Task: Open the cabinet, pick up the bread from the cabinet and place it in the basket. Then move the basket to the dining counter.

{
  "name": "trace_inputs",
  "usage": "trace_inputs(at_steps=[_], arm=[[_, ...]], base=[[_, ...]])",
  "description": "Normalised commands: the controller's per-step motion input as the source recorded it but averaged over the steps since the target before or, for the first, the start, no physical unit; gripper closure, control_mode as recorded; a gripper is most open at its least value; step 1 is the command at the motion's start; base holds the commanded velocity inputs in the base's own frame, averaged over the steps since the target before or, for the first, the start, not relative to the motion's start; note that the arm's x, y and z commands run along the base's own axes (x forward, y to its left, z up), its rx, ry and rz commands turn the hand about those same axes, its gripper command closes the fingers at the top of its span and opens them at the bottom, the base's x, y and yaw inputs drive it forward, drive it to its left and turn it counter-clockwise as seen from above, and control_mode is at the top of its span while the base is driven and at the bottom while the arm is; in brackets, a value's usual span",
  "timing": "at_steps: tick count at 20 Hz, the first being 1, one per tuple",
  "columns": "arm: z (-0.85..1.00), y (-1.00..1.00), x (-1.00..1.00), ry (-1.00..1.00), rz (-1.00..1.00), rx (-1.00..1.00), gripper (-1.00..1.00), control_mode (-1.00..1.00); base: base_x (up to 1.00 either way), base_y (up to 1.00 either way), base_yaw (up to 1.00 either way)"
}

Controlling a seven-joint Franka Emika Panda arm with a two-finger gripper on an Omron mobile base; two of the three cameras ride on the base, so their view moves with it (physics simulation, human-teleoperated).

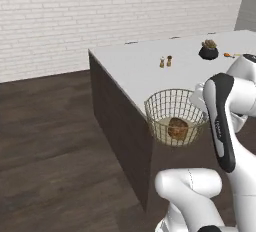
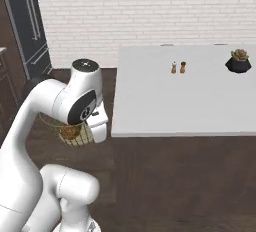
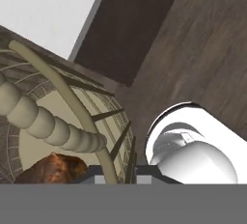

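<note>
1. The tool [image 3: 116, 174] is nearly fully closed, clamped on the rim of the round tan-gold wire-mesh basket [image 1: 175, 116]; in the hand view the rim wire passes between the fingertips at the bottom edge.
2. The basket hangs upright in the air, mouth up, just off the near corner of the large white rectangular desk with the dark wood base [image 1: 135, 71], above the dark wooden floor [image 1: 50, 141]. In the right base view the basket [image 2: 75, 133] sits mostly hidden behind the white arm, to the left of the desk's [image 2: 165, 101] near edge.
3. The small lumpy golden-brown bread roll [image 1: 178, 128] lies on the basket's pale base, slightly toward the arm side; it is roundish, so no long axis can be told. The hand view shows it [image 3: 50, 169] low inside the basket wall.
4. The desk's near stretch beside the basket is bare white surface, with its long left edge running away toward the white brick wall [image 1: 100, 11].
5. Farther along the desk stand two small shakers [image 1: 165, 61] side by side, and beyond them a small plant in a black pot [image 1: 208, 50].
6. No writing can be read; a faint mark on the arm's dark link is too blurred to make out.
</note>
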Motion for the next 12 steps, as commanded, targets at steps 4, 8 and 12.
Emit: trace_inputs(at_steps=[4,8,12], arm=[[0.0,0.0,0.0,0.0,0.0,0.0,1.0,1.0],[0.0,0.0,0.0,0.0,0.0,0.0,1.0,1.0],[0.0,0.0,0.0,0.0,0.0,0.0,1.0,1.0]], base=[[0.48,-0.71,-0.1],[0.27,-1.0,0.16],[0.21,-0.93,0.3]])
